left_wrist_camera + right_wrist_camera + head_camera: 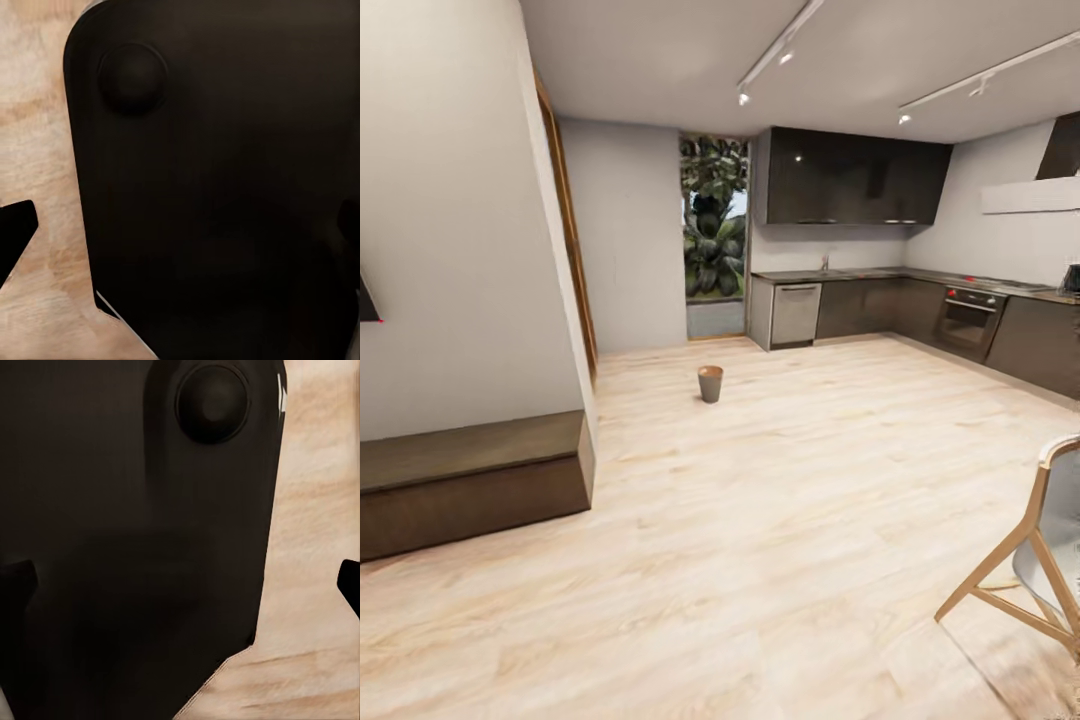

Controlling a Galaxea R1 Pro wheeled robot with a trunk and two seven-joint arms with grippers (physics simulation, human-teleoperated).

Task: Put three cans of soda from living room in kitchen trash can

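The tash can (710, 383) is a small round bin with a brown inside, standing alone on the wooden floor in the middle distance, before the kitchen (880, 300). The three soda cans are out of view. In the left wrist view my left gripper (180, 232) is open, its dark fingertips (15, 236) spread to the picture's edges with nothing between them, over a dark rounded part of the robot's body (225, 187). My right gripper (180, 585) is open in the same way, its fingertips (351, 585) wide apart above another dark body part (135, 547) and floor.
A long low dark wooden bench (470, 480) runs along the white wall at the left. A wooden-legged chair (1040, 560) stands at the right edge. Dark cabinets, a dishwasher (796, 313) and an oven (970, 320) line the far walls. A doorway (714, 240) shows plants outside.
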